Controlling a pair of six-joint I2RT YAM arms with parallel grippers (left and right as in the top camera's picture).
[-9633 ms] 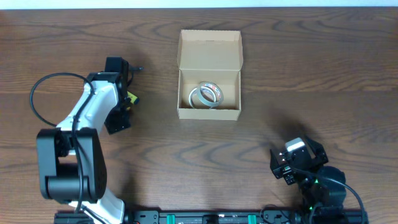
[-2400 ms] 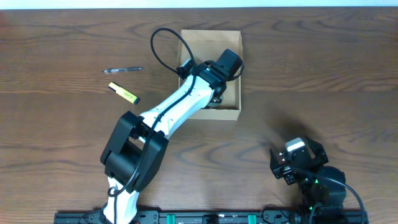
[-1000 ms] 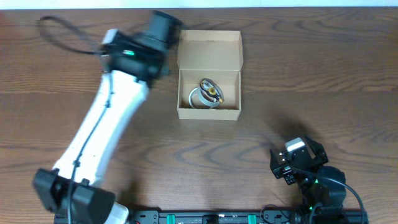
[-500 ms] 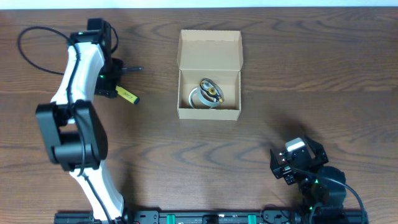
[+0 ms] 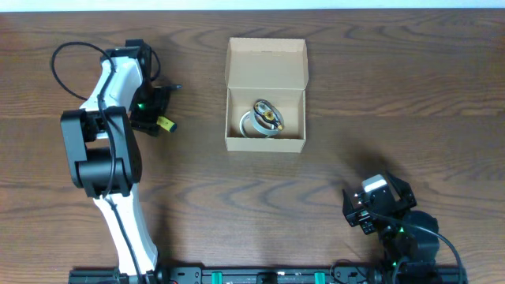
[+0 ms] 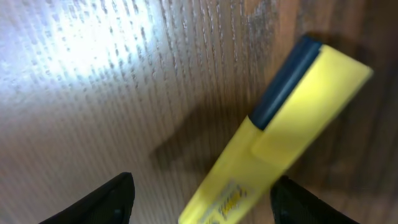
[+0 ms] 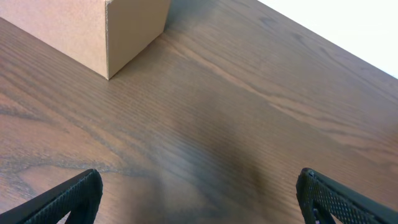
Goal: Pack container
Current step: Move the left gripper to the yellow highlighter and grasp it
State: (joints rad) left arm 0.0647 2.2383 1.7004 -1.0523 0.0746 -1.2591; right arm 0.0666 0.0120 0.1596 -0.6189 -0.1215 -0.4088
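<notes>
Now, at the far left my white left arm (image 5: 110, 87) stretches over the dark wooden desk (image 5: 410, 95). Its left jaws stand apart, low over a yellow plastic highlighter with a dark cap (image 6: 298, 118), which lies flat between them; I cannot tell whether they touch it. Just beside it the tip of a thin dark pen (image 5: 170, 87) shows. Near the middle sits the small light-tan cardboard box (image 5: 266, 143), its lid flap folded back, holding a pale tape ring (image 5: 245, 126) and a darker roll (image 5: 268, 117). At the lower right, well apart from the box, the right jaws gape wide above the desk.
</notes>
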